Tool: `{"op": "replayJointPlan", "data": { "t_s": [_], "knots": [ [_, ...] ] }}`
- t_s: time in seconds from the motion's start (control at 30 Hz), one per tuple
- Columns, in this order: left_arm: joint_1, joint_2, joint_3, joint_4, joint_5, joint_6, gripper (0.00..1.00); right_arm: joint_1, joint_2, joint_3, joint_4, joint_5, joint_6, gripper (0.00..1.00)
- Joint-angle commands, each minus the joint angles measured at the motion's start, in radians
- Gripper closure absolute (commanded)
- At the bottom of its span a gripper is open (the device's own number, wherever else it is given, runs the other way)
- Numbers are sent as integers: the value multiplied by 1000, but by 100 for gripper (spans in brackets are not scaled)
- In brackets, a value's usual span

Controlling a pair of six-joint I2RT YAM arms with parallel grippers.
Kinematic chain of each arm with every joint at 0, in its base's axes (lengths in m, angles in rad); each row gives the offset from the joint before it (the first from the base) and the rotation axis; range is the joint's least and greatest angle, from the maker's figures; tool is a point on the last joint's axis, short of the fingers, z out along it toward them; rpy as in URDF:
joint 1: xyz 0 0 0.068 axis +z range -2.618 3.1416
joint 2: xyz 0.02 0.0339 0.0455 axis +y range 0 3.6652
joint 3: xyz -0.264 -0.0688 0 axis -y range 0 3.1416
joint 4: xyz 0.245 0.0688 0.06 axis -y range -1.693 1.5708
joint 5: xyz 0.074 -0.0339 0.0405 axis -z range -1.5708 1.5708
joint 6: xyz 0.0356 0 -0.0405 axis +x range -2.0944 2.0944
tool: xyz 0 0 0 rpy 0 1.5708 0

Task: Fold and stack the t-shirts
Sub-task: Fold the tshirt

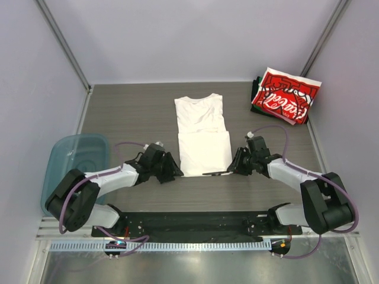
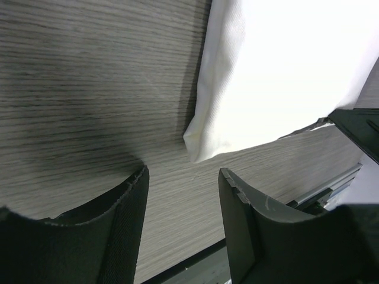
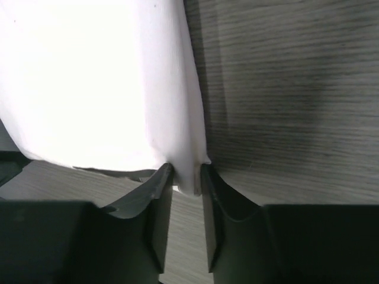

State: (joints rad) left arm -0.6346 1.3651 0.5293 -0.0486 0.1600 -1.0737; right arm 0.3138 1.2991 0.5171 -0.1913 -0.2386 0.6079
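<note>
Tee (image 3: pixel 106 77): cropped by top and left edges of right wrist view, washed out to plain white; corner tip buried inside right gripper (image 3: pixel 185 177).
Stack (image 1: pixel 284 97): lower shirts covered by red top one, count unreadable.
Bin (image 1: pixel 77 138): near end masked by left arm (image 1: pixel 74 198).

A grey wood-grain table (image 1: pixel 130 112) carries a partly folded white t-shirt (image 1: pixel 201 127) at its centre. A folded stack (image 1: pixel 258 89) topped by a red shirt (image 1: pixel 284 97) lies at the far right corner, and a teal bin (image 1: pixel 74 163) sits at the left edge.

Robot lab booth, plain walls (image 1: pixel 195 35), wood-grain table (image 1: pixel 130 112)
</note>
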Motion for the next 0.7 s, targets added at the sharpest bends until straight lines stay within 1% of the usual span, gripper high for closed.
{"op": "replayJointPlan", "data": {
  "t_s": [0.0,0.03,0.1,0.13,0.17,0.23,0.43,0.53,0.63,0.67],
  "knots": [
    [-4,23,-8,9,-36,-9,48,-7,39,-46,69,35,9,70],
    [-4,25,-9,12,-37,-12,48,-7,37,-49,69,36,9,78],
    [-5,31,-15,26,-37,-17,50,-10,25,-57,67,36,9,86],
    [-7,34,-18,30,-43,-25,50,-10,19,-60,69,36,9,94],
    [-7,38,-23,41,-42,-28,51,-10,14,-66,69,35,9,97],
    [-13,55,-26,44,-50,-35,53,-12,11,-71,67,19,9,99],
    [-22,106,-41,122,-54,-60,57,-13,14,-88,78,-16,12,99],
    [-23,130,-41,145,-54,-66,61,-12,16,-98,82,-19,10,99],
    [-30,150,-45,159,-59,-74,71,-13,19,-104,89,-28,13,99],
    [-30,160,-45,164,-60,-75,82,-12,22,-109,93,-31,15,99]
  ]
}}
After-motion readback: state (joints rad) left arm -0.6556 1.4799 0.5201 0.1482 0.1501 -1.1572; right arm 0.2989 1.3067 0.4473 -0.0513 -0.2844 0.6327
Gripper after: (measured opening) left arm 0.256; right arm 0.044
